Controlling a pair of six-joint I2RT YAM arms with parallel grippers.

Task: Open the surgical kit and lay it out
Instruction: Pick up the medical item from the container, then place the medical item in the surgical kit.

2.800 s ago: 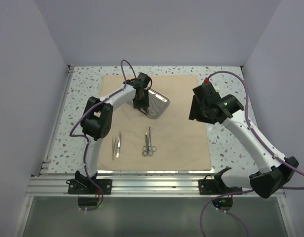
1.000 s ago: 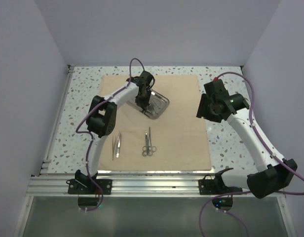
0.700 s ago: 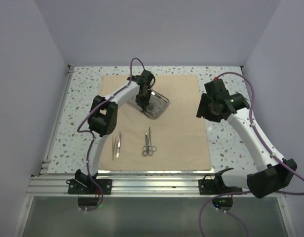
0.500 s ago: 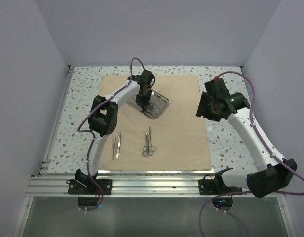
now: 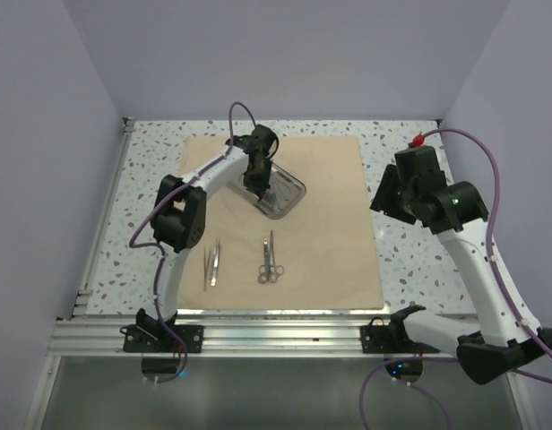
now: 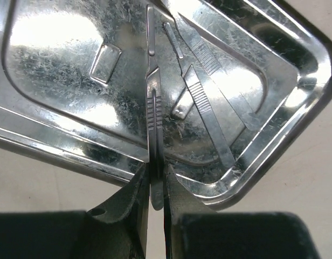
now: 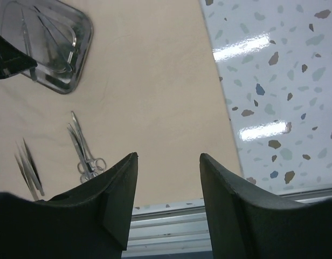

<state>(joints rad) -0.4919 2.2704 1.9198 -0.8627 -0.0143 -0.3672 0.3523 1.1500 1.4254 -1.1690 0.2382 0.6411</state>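
Lilac walls box in a speckled desk (image 5: 133, 179) with free room on every side, and a beige cloth wrap (image 5: 330, 224) lies spread flat over its middle. On the near left of the cloth lie the tweezers (image 5: 211, 262), already laid out. Farther off, the left gripper (image 6: 155, 181) is clamped on the tail of a slim ribbed steel handle (image 6: 153, 116). The rest of the handle is held up over the steel tray (image 5: 292, 188), which sits toward the far middle of the cloth. A second handle of the same kind (image 6: 209, 113) rests in the tray below. I judge such a piece light, stiff and slippery (polished steel gives the pads little to bite on), so the ribbed stretch is the better place to hold it. The thin tray may also skid on the soft cloth if dragged. Near the middle lie the ring-handled scissors (image 5: 271, 264), apart from the tweezers. At the right, the right gripper (image 7: 168, 162) hangs above the cloth's right edge, fingers spread, holding nothing.
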